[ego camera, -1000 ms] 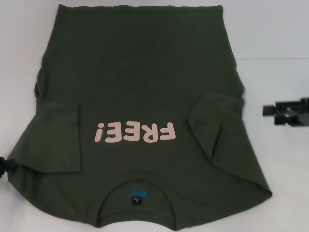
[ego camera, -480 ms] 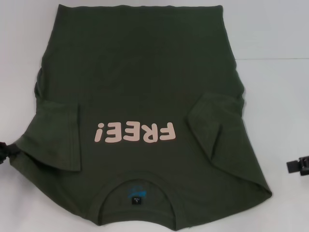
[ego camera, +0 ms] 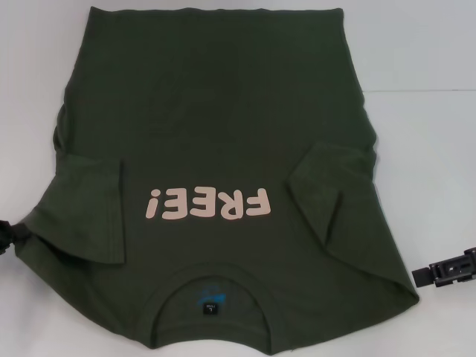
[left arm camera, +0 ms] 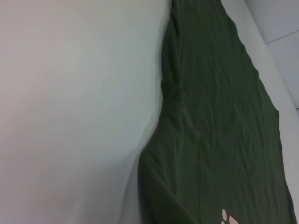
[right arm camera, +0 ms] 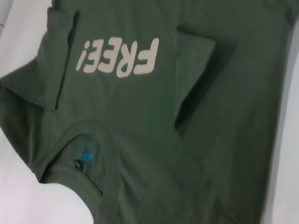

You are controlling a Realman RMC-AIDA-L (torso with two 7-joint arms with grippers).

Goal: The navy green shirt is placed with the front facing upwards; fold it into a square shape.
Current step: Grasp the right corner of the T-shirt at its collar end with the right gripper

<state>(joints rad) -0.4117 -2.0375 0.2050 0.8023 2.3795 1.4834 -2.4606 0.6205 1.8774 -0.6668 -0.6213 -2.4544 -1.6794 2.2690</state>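
The shirt (ego camera: 216, 134) lies face-up with both sleeves folded inward; left gripper (ego camera: 9, 239) and right gripper (ego camera: 445, 269) flank its near corners, jaws' state unclear.

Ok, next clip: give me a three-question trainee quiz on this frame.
1. True or false: both sleeves of the navy green shirt are folded inward over its front.
2. Which claw sits at the shirt's shoulder edge: (a) left claw, (b) right claw?
3. Fill in: the collar lies at the ____ edge of the head view.

Key: 1 true; 2 a; 3 bottom.
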